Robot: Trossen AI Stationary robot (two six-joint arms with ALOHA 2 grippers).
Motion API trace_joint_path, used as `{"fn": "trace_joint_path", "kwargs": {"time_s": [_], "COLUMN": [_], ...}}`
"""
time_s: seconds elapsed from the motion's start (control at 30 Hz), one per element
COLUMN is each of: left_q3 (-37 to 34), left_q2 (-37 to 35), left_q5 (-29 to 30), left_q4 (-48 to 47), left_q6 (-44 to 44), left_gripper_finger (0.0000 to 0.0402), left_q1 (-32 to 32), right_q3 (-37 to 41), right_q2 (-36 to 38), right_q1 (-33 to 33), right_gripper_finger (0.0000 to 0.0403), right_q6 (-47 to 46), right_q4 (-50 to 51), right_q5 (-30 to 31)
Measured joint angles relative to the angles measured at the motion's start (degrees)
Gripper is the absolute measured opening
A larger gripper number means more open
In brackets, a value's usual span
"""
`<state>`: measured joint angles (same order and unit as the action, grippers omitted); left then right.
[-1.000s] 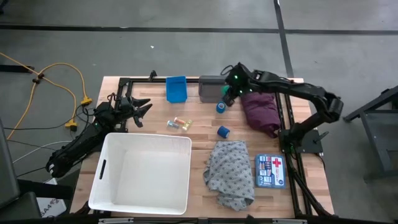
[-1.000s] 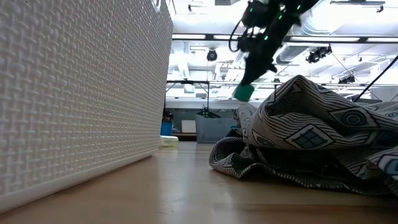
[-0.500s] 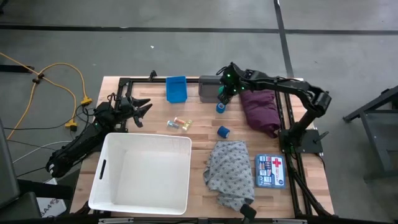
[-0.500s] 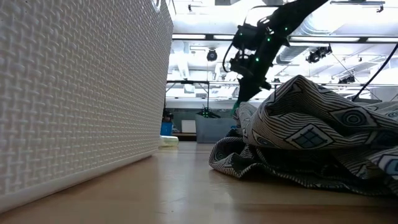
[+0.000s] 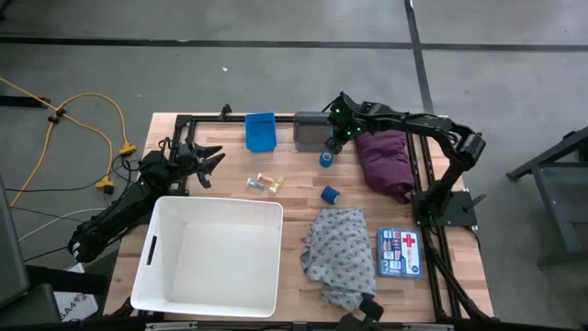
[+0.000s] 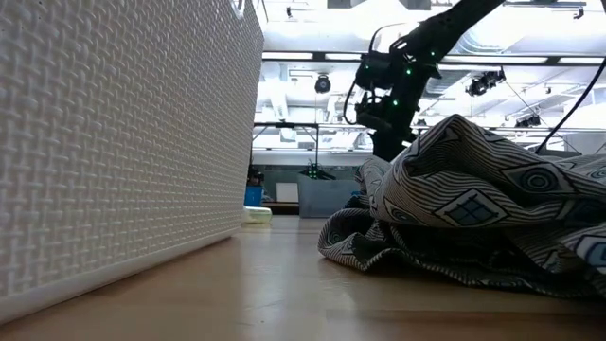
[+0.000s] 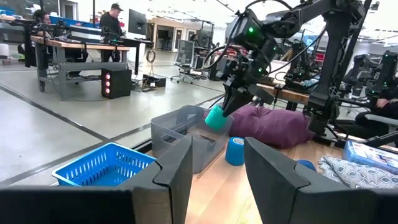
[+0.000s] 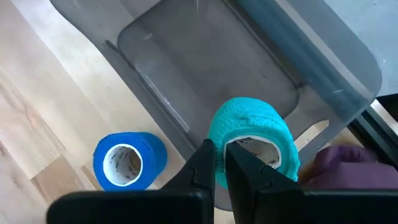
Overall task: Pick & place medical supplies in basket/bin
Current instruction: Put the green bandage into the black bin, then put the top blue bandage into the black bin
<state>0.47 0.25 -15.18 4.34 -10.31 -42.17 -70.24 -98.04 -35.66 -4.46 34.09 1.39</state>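
Note:
My right gripper [image 5: 329,140] hangs over the small grey bin [image 5: 310,131] at the table's far edge, shut on a green tape roll [image 8: 252,134]. The left wrist view shows that roll [image 7: 216,117] just above the bin's rim. Two blue rolls [image 5: 325,158] [image 5: 330,194] and the tiny vials [image 5: 265,183] stand on the wood. The maroon cloth [image 5: 386,161] and the grey patterned cloth [image 5: 342,253] lie on the table's right half. My left gripper [image 5: 207,161] waits open by the far left corner of the white basket [image 5: 211,253]. My right gripper holds the green tape roll by its wall [image 8: 217,140], one finger inside the roll's core and one outside. The fingers come from above, pointing down. The roll is lifted clear, hanging over the grey bin's opening.
A small blue bin [image 5: 260,131] stands left of the grey bin. A first-aid kit [image 5: 399,253] lies at the near right. The grey cloth [image 6: 473,208] and the basket's wall [image 6: 123,142] fill the low view. The tiny vials lie between the basket and the far bins.
My right gripper has carried the green roll a little toward the table's left and down toward the grey bin; in the low view the roll has sunk behind the grey cloth. It has stayed shut on the roll.

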Motion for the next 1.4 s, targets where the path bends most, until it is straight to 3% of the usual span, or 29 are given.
{"fn": "trace_joint_path", "kwargs": {"time_s": [0.47, 1.4], "left_q3": [0.0, 0.0], "left_q2": [-0.02, -0.01], "left_q5": [0.02, 0.0], "left_q4": [0.0, 0.0], "left_q6": [0.0, 0.0], "left_gripper_finger": [0.0136, 0.0136], "left_q1": [0.0, 0.0], "right_q3": [0.0, 0.0], "right_q2": [0.02, 0.07], "right_q1": [0.0, 0.0], "right_gripper_finger": [0.0065, 0.0068], "right_q6": [0.23, 0.22], "right_q4": [-0.03, -0.75], "right_q5": [-0.04, -0.12]}}
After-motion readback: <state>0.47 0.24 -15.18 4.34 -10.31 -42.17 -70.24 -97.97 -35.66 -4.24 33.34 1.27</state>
